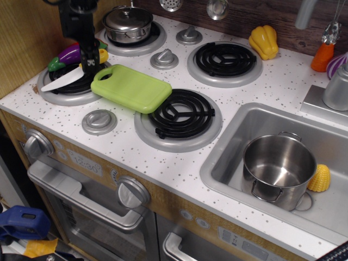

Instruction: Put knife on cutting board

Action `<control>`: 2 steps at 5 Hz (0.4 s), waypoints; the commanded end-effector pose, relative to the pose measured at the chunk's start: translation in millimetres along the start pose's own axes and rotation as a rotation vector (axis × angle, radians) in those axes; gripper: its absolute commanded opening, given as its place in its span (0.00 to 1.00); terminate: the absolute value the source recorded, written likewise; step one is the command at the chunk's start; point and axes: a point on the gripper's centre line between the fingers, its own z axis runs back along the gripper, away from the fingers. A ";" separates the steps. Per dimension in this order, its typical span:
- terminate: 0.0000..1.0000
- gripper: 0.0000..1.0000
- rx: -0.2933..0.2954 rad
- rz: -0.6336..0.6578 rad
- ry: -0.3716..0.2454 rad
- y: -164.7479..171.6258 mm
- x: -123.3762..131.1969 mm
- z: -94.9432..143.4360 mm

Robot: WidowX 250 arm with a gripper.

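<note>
The knife (64, 81) lies on the front-left burner (58, 95), white blade pointing left and its yellow handle (102, 55) at the right end. The lime-green cutting board (129, 87) lies flat just right of the knife, its handle hole toward the knife. My gripper (89, 64) hangs down at a slight tilt with its black fingertips at the knife's handle, between the purple eggplant (69, 53) and the board. The fingers hide the middle of the handle, and I cannot see a gap between them or whether they pinch the handle.
A lidded steel pot (128, 23) sits on the back-left burner. A yellow pepper (263, 41) lies at the back. The sink (228, 168) at the right holds a steel pot (278, 168) and a toy corn (319, 178). Knobs (99, 120) stand between the burners.
</note>
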 end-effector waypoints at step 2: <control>0.00 1.00 -0.067 -0.021 0.047 -21.1 1.7 11.5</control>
